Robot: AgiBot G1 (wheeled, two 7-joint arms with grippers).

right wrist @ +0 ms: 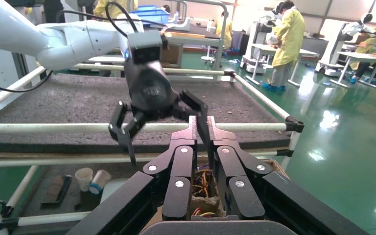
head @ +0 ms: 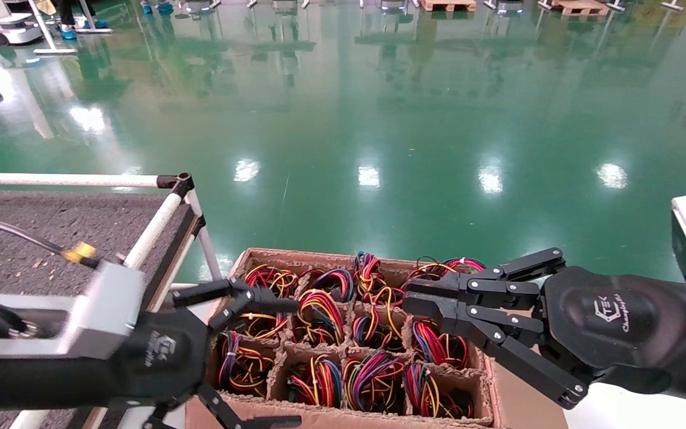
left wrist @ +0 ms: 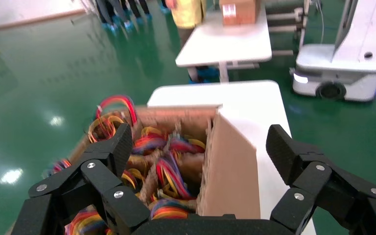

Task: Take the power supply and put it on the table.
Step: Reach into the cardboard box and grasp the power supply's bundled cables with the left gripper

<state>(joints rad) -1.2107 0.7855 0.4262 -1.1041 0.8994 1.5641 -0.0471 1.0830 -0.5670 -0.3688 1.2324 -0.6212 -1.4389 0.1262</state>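
Observation:
The power supply is hidden: no silver-grey box shows, only multicoloured wire coils [head: 319, 316] in the compartments of a cardboard box [head: 271, 256]. My left gripper [head: 295, 363] hangs open over the box's left side, its fingers spread wide astride the near box wall [left wrist: 230, 171] in the left wrist view, with nothing held. My right gripper [head: 407, 297] is shut and empty above the back right compartments; its fingertips [right wrist: 193, 122] stand almost together. The table [head: 51, 220] is the dark grey speckled surface to the left of the box, also seen as the table [right wrist: 78, 98] in the right wrist view.
White tube rails [head: 152, 229] with black joints edge the table beside the box. A cable with a yellow tag [head: 81, 251] runs to my left arm above the table. The box stands on a smooth white surface [left wrist: 254, 103]. Glossy green floor [head: 379, 119] lies beyond.

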